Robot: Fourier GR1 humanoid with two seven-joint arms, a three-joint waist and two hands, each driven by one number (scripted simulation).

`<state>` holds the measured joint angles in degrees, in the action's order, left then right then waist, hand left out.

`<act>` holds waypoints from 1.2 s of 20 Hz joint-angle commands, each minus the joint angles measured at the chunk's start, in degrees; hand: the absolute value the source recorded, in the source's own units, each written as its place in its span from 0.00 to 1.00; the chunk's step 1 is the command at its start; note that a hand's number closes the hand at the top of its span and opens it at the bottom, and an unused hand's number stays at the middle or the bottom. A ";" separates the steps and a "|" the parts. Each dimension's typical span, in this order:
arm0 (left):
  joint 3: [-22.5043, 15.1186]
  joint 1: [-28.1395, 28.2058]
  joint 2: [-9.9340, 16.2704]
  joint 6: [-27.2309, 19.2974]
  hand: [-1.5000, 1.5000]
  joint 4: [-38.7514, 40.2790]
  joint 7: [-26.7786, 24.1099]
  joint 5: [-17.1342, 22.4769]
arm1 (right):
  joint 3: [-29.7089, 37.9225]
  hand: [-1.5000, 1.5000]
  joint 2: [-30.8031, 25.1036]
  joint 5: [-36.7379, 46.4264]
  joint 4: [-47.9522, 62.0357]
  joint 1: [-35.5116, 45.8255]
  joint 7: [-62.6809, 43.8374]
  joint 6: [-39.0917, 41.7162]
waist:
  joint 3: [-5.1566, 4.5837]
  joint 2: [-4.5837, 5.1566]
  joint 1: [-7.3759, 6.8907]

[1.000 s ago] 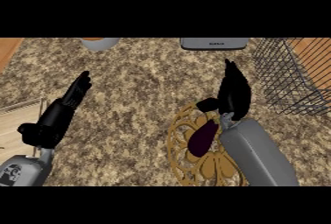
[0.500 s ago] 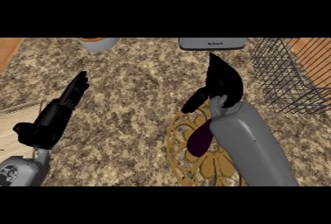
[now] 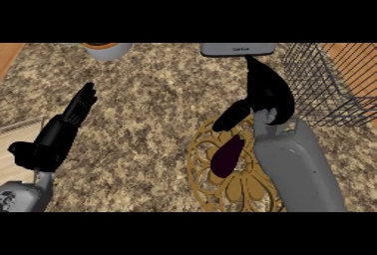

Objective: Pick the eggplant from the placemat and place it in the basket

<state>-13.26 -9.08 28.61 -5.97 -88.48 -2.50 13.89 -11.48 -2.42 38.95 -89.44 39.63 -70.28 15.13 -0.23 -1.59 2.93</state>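
A dark purple eggplant (image 3: pixel 227 156) lies on a round golden openwork placemat (image 3: pixel 213 191) at the lower middle of the counter. My right hand (image 3: pixel 264 92) hovers just beyond the placemat's far edge, fingers relaxed and pointing away, thumb (image 3: pixel 230 117) angled down toward the eggplant's top end; it holds nothing. The right forearm (image 3: pixel 294 164) covers the placemat's right side. A dark wire basket (image 3: pixel 324 82) stands at the right, close beside the right hand. My left hand (image 3: pixel 63 129) rests open at the left, fingers straight.
A grey appliance (image 3: pixel 237 49) sits at the counter's far edge, just beyond the right hand. A grey bowl with orange contents (image 3: pixel 107 50) stands at the far edge, left of centre. A light wooden board (image 3: pixel 15 144) shows at the left edge.
The right hand is still close beside the basket and sits above the placemat's far edge with the thumb lowered toward the eggplant. The left hand has barely moved.
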 commanded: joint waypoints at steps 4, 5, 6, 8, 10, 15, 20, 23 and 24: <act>-0.43 0.66 -1.22 0.07 0.50 0.15 -1.73 -1.36 | 0.56 0.00 2.13 4.04 -8.55 -5.17 -14.89 6.92 | 0.13 0.77 -0.77; 0.29 0.50 -0.37 1.29 0.50 -0.14 -1.23 -0.39 | 0.65 0.00 2.35 4.64 -9.23 -5.54 -14.89 7.92 | 0.12 0.77 -0.99; -1.80 2.41 -2.47 -0.34 0.50 -0.57 -3.21 -2.47 | -1.88 0.00 2.36 4.99 -10.55 -8.28 -14.89 5.71 | 0.13 0.83 -1.44; 1.22 -0.15 -0.57 2.36 0.50 1.87 -2.79 -0.28 | -1.24 0.00 2.37 6.59 -12.21 -10.75 -13.97 5.67 | 0.14 1.14 -1.25; 1.14 0.35 -0.16 2.36 0.50 -1.94 0.84 0.47 | -3.08 0.00 2.37 7.07 -14.16 -13.28 -14.66 3.72 | 0.20 1.05 -2.15; 1.77 -1.61 0.35 4.37 0.50 -1.46 0.87 -0.44 | -7.05 0.00 2.38 11.79 -11.71 -18.59 -9.95 -2.10 | 0.22 1.43 -2.77; 1.65 0.43 -1.90 4.26 0.50 -0.38 -1.78 -1.74 | -7.32 0.00 2.39 16.26 -13.55 -24.81 -6.52 -1.61 | 0.21 1.47 -2.71; 1.35 0.26 -3.41 3.98 0.50 -2.22 1.08 -2.63 | -6.32 0.00 2.39 16.02 -13.50 -25.62 -4.07 -2.37 | 0.23 1.50 -2.91; 1.57 -3.10 -4.73 3.13 0.50 0.72 0.61 -4.00 | -8.47 0.00 2.39 15.29 -11.93 -21.76 -7.66 -3.01 | 0.21 1.58 -2.91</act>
<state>-12.15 -10.09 25.63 -2.79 -89.33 -2.20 11.19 -17.99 -0.51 54.18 -101.83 15.47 -66.83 12.16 -0.01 -0.10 0.20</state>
